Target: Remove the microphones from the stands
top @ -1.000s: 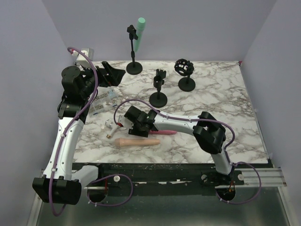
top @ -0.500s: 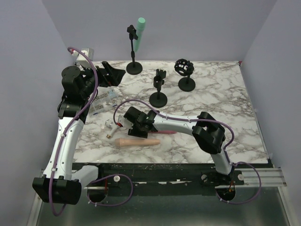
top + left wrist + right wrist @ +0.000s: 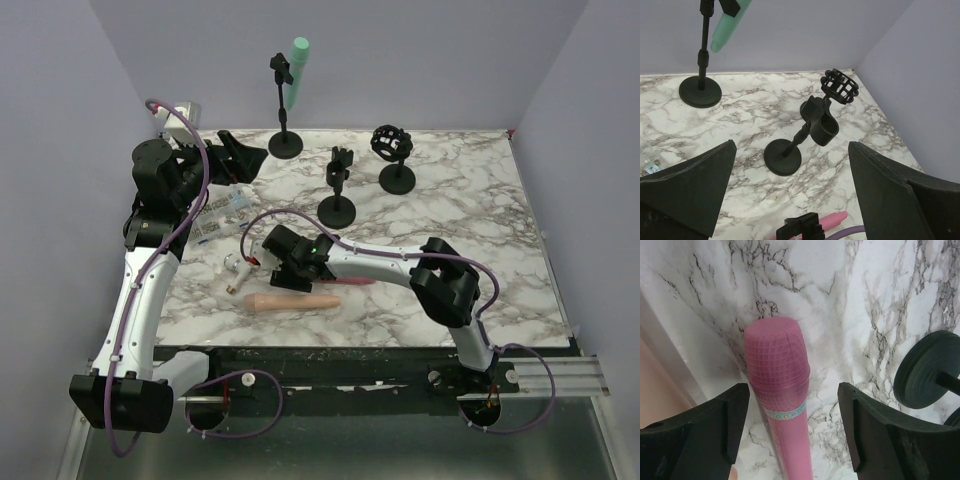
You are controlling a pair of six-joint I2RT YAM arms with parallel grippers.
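- The pink microphone (image 3: pixel 777 370) lies flat on the marble table (image 3: pixel 470 250), towards the near-left part and in front of the short stand (image 3: pixel 337 208).
- Its long axis runs left to right across the table. The mesh head points left and the plain tail end points right, showing beyond the wrist in the top view.
- The right gripper (image 3: pixel 792 387) hovers low over the head end with its fingers spread. One finger stands on each side of the microphone, and a strip of marble shows between each finger and the pink body, so nothing is pinched.
- The left gripper (image 3: pixel 791 147) is raised at the far-left of the table, its jaws spread wide with nothing between them, facing the stands.
- The short stand's clip is empty and tilted.
- A green microphone (image 3: pixel 294 75) sits in the clip of the tall stand (image 3: pixel 285 145) at the back edge. It is nearly upright, with its wider end up and leaning slightly right.
- A peach microphone (image 3: pixel 293 302) lies just in front of the pink one and roughly parallel to it.
- A shock-mount stand (image 3: pixel 392 150) stands to the right of the short stand.
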